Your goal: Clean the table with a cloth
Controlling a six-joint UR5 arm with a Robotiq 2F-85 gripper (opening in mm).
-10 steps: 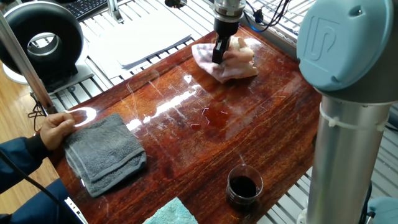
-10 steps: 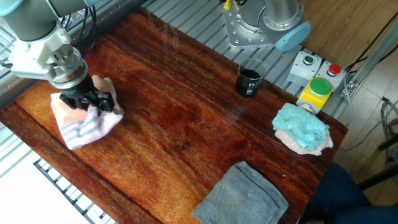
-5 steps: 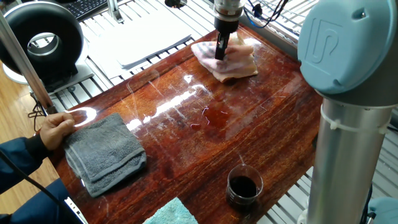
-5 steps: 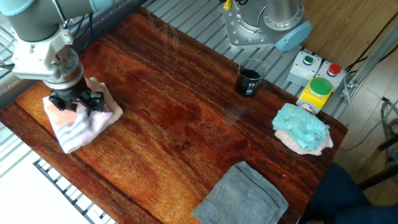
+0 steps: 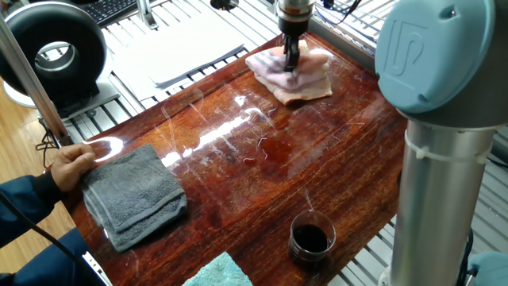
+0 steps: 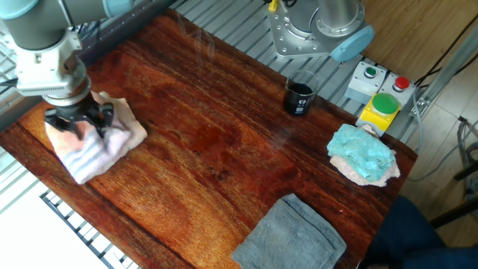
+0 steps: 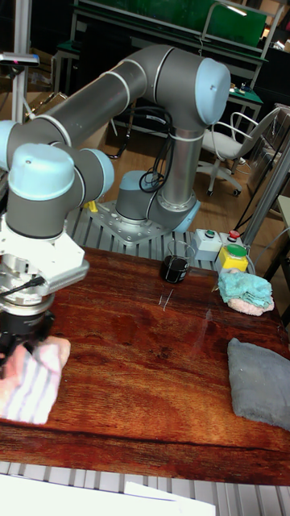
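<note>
Cloth [image 6: 95, 146] — the pink striped towel — sits near a far corner of the desk [image 6: 224, 172], seen from the robot's base, bunched under the claw [image 6: 75, 123]. Over the last second it has slid along with the claw toward that corner and away from the desk's middle; in one fixed view it now lies closer to the back edge [image 5: 290, 71] than it did a moment ago.

Claw state: its fingers are pressed down into the cloth and look pinched on a fold of it, fabric bulging on either side. Gap between the fingers is hidden by the cloth, so I judge it closed on the towel rather than merely pushing it.

Spill [image 5: 274, 148]: dark wet patch near the centre of the desk, glossy, well apart from the cloth. It looks untouched.

Meaning for the task: the wipe stroke is heading away from the liquid, so the mess is not yet dealt with. I'd guess the cloth has to be dragged back toward the middle.

Also on the desk: grey towel [image 5: 133, 195] at the near-left corner with a person's hand [image 5: 71, 164] beside it, teal cloth [image 6: 362, 153], cup of dark liquid [image 5: 310, 237].
</note>
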